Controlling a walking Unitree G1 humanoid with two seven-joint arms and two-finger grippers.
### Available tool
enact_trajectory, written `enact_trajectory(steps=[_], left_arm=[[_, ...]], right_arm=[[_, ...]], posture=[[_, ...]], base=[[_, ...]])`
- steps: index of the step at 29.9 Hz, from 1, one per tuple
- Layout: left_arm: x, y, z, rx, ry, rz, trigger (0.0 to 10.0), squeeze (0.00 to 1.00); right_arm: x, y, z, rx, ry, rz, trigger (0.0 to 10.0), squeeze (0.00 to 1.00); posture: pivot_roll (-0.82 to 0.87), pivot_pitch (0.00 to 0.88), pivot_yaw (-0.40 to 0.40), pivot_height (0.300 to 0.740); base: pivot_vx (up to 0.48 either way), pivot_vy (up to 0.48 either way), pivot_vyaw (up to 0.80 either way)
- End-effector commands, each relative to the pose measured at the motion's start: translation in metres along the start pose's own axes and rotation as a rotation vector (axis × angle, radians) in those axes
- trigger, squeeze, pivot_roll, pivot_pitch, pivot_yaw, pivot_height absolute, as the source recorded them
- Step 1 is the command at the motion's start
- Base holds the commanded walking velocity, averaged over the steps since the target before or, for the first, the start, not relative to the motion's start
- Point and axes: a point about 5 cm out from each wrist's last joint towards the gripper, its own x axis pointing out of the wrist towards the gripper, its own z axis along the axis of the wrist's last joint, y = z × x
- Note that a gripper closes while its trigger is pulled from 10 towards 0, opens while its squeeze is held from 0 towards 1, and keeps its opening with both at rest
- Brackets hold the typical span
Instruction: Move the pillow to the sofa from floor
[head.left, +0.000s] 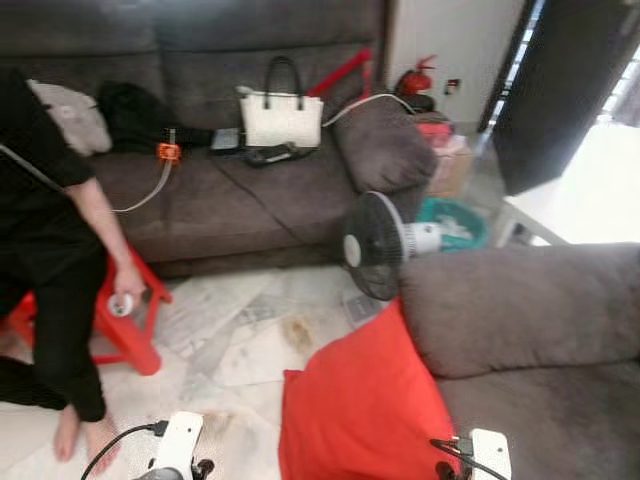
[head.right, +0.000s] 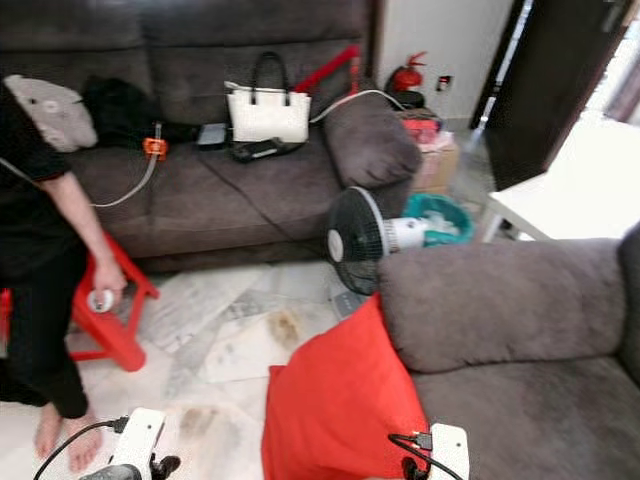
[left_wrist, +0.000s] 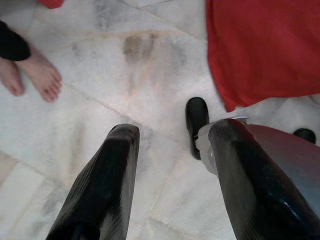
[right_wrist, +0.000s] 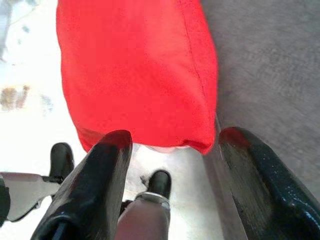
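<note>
A person in black clothes (head.left: 40, 250) sits at the far left on a red plastic stool (head.left: 125, 320), bare feet on the pale marble floor (head.left: 240, 340), well left of the red fabric pillow (head.left: 360, 400). The left tool (left_wrist: 167, 155) hangs above bare floor just left of the pillow's corner, its two black fingers (left_wrist: 107, 185) spread wide with nothing between them. The pillow stands on the floor, tilted and leaning against the front of the near grey fabric sofa (head.left: 520, 320). Behind the pillow a black round fan (head.left: 375, 245) stands by the sofa arm; farther back a long grey sofa (head.left: 230, 190) carries a white handbag (head.left: 282, 118). The right tool (right_wrist: 170, 160) hovers over the pillow's near edge beside the sofa, fingers (right_wrist: 95, 190) wide apart, holding nothing.
</note>
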Motion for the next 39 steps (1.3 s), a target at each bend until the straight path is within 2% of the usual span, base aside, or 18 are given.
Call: enact_trajectory(steps=[1,9,12,15,17,20,23,26,27,28,30,32,34,36,39], left_arm=[[0.0,-0.001,0.0,-0.009,0.005,-0.002,10.0,0.0],[0.0,0.0,0.0,-0.003,0.0,0.008,10.0,0.0],[0.0,0.002,0.003,-0.023,-0.037,0.049,10.0,0.0],[0.0,0.003,0.003,-0.04,-0.048,0.061,10.0,0.0],[-0.001,0.005,0.006,-0.08,-0.096,0.095,10.0,0.0],[-0.002,0.006,0.011,-0.084,-0.144,0.113,10.0,0.0],[-0.004,0.011,0.08,-0.044,-0.407,0.123,10.0,0.0],[-0.01,0.019,0.111,-0.039,-0.53,0.158,10.0,0.0],[-0.01,0.019,0.111,-0.039,-0.53,0.158,10.0,0.0],[-0.014,0.021,0.124,-0.038,-0.592,0.172,10.0,0.0],[-0.018,0.021,0.133,-0.037,-0.647,0.18,10.0,0.0],[-0.022,0.022,0.142,-0.019,-0.703,0.191,10.0,0.0],[-0.027,0.022,0.153,-0.001,-0.774,0.205,10.0,0.0],[-0.035,0.022,0.165,0.015,-0.858,0.214,10.0,0.0],[-0.046,0.019,0.177,0.042,-0.968,0.207,10.0,0.0]], right_arm=[[-0.001,-0.003,-0.005,0.015,0.013,-0.013,10.0,0.0],[-0.002,-0.003,-0.005,0.028,0.004,-0.026,10.0,0.0],[-0.002,-0.004,-0.004,0.099,-0.033,-0.055,10.0,0.0],[-0.002,-0.004,-0.004,0.12,-0.044,-0.061,10.0,0.0],[-0.002,-0.004,-0.001,0.175,-0.091,-0.072,10.0,0.0],[-0.003,-0.005,0.002,0.219,-0.142,-0.089,10.0,0.0],[-0.004,-0.005,0.007,0.245,-0.207,-0.101,10.0,0.0],[-0.006,-0.005,0.012,0.251,-0.269,-0.1,10.0,0.0],[-0.006,-0.005,0.012,0.251,-0.269,-0.1,10.0,0.0],[-0.006,-0.005,0.015,0.26,-0.306,-0.097,10.0,0.0],[-0.007,-0.004,0.018,0.267,-0.337,-0.092,10.0,0.0],[-0.009,-0.012,0.076,0.221,-0.548,-0.091,10.0,0.0],[-0.016,-0.015,0.112,0.201,-0.699,-0.077,10.0,0.0],[-0.023,-0.014,0.123,0.195,-0.79,-0.053,10.0,0.0],[-0.03,-0.01,0.129,0.15,-0.868,-0.032,10.0,0.0]], posture=[[0.04,0.0,-0.022,0.74],[0.04,0.0,-0.023,0.74],[0.03,0.0,-0.017,0.74],[0.03,0.0,-0.017,0.74],[0.03,0.0,-0.013,0.74],[0.03,0.0,-0.013,0.74],[0.03,0.0,-0.009,0.74],[0.03,0.0,-0.003,0.74],[0.03,0.0,-0.003,0.74],[0.03,0.0,0.002,0.74],[0.02,0.0,0.005,0.74],[0.02,0.0,0.006,0.74],[0.03,0.0,0.007,0.74],[0.02,0.0,0.008,0.74],[0.03,0.0,0.01,0.74]], base=[[0.0,0.0,0.0],[0.0,0.0,0.0],[0.0,0.0,0.0],[0.0,0.0,0.0],[0.0,0.0,0.0],[0.0,0.0,0.0],[0.0,0.0,0.0],[0.0,0.0,0.0],[0.0,0.0,0.0],[0.0,0.0,0.0],[0.0,0.0,0.0],[0.0,0.0,0.0],[0.0,0.0,0.0],[0.0,0.0,0.0],[0.0,0.0,0.0]])
